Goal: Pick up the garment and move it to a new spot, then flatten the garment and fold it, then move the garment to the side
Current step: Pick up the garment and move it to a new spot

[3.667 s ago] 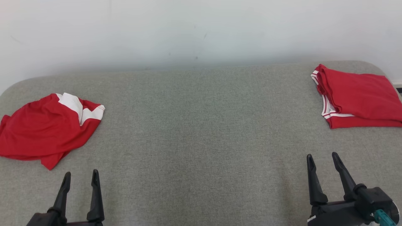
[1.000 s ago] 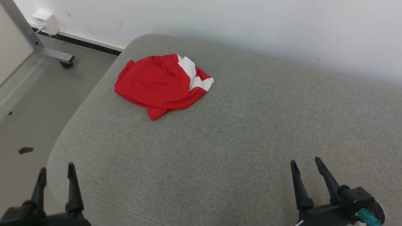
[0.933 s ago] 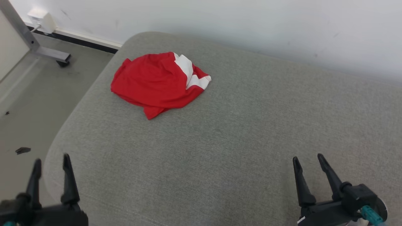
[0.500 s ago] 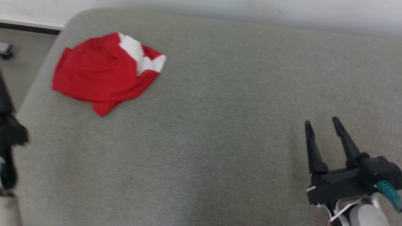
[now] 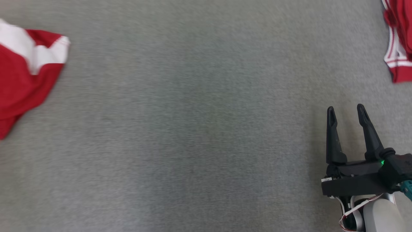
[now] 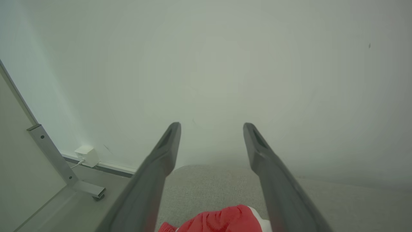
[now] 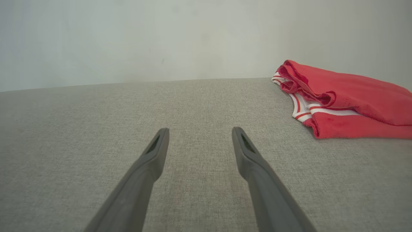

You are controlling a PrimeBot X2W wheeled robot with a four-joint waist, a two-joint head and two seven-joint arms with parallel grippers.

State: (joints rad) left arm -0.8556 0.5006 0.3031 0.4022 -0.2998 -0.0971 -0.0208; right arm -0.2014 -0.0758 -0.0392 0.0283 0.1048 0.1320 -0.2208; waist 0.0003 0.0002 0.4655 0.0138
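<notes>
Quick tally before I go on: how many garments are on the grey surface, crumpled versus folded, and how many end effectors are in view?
crumpled red-and-white garment: 1
folded red garment: 1
end effectors, both open: 2 (left end effector, right end effector)
Total: 4

The crumpled garment (image 5: 22, 83) is seen as a loose, unfolded heap of red cloth with a broad white panel and a white-edged band along its upper side. It is laid on the grey fabric surface (image 5: 193, 129) at the far left of the head view, where it is cut off by the edge. In the left wrist view its red bulge and a white strip are glimpsed at the bottom edge.
</notes>
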